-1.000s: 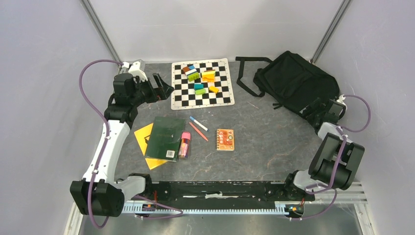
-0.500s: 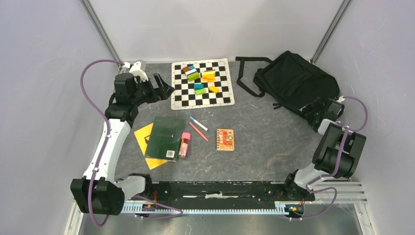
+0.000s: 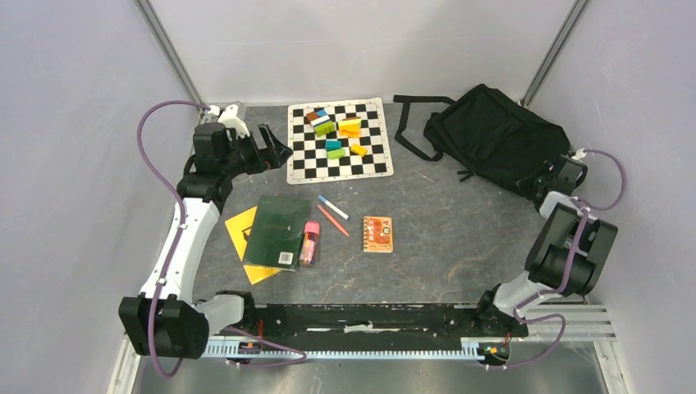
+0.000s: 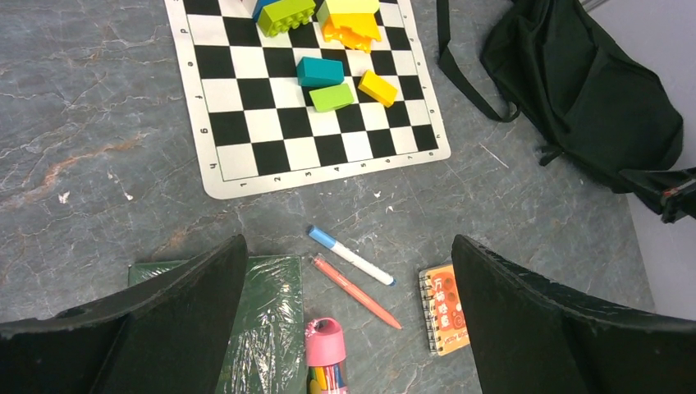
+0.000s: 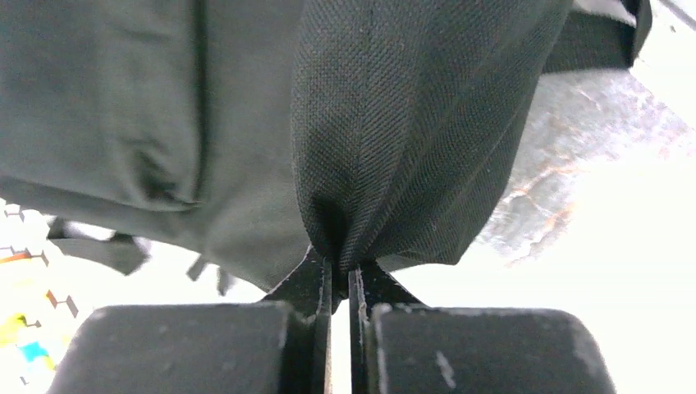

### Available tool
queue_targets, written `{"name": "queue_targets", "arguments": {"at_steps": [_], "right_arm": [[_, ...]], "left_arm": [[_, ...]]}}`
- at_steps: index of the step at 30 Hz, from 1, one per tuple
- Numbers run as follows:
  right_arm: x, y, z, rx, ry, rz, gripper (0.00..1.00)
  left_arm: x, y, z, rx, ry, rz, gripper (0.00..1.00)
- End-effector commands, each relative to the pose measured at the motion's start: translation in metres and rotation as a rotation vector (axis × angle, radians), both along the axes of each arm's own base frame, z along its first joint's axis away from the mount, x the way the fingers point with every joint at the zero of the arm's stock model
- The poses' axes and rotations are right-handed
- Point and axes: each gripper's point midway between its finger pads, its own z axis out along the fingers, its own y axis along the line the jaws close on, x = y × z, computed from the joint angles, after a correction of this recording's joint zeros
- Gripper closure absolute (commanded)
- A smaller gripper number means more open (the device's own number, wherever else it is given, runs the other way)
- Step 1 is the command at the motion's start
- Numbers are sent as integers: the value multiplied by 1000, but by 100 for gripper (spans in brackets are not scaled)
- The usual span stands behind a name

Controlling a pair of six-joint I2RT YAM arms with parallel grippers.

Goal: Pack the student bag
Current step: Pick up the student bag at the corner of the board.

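Note:
The student bag point(image 3: 492, 139) is a black fabric backpack lying at the back right, its straps trailing left. My right gripper point(image 3: 548, 182) is at the bag's near right edge, shut on a pinched fold of the bag's fabric point(image 5: 394, 123), which bunches right at the closed jaws point(image 5: 338, 275). My left gripper point(image 3: 275, 148) hangs open above the table at the back left, holding nothing. In the left wrist view that gripper point(image 4: 346, 243) looks down on the pens, with the bag point(image 4: 591, 90) at upper right.
A green notebook point(image 3: 277, 230) lies on a yellow one point(image 3: 240, 230), beside a pink pen case point(image 3: 310, 240), a blue-capped marker point(image 3: 332, 206), an orange pen point(image 3: 333, 220) and a small orange spiral notepad point(image 3: 378, 233). A checkered mat point(image 3: 338, 160) carries several colored blocks.
The right gripper has gone from open to shut, pinching the bag's fabric, and its arm has shifted back and right. The left arm has barely moved.

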Motion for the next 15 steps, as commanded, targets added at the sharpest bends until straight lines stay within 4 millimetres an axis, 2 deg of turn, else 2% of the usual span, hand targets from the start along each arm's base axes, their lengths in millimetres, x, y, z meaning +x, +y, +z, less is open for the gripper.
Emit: {"name": "queue_targets", "arguments": {"at_steps": [1, 5, 9, 11, 15], "right_arm": [[31, 6, 116, -88, -349, 62, 100], [23, 12, 198, -165, -535, 54, 100], [4, 29, 279, -223, -711, 80, 100], [-8, 40, 315, -241, -793, 96, 100], [-35, 63, 373, -266, -930, 135, 100]], "left_arm": [[4, 3, 9, 8, -27, 10, 0], [3, 7, 11, 16, -36, 30, 0], [4, 6, 10, 13, -44, 28, 0], [5, 5, 7, 10, -33, 26, 0], [6, 1, 2, -5, -19, 9, 0]]}}
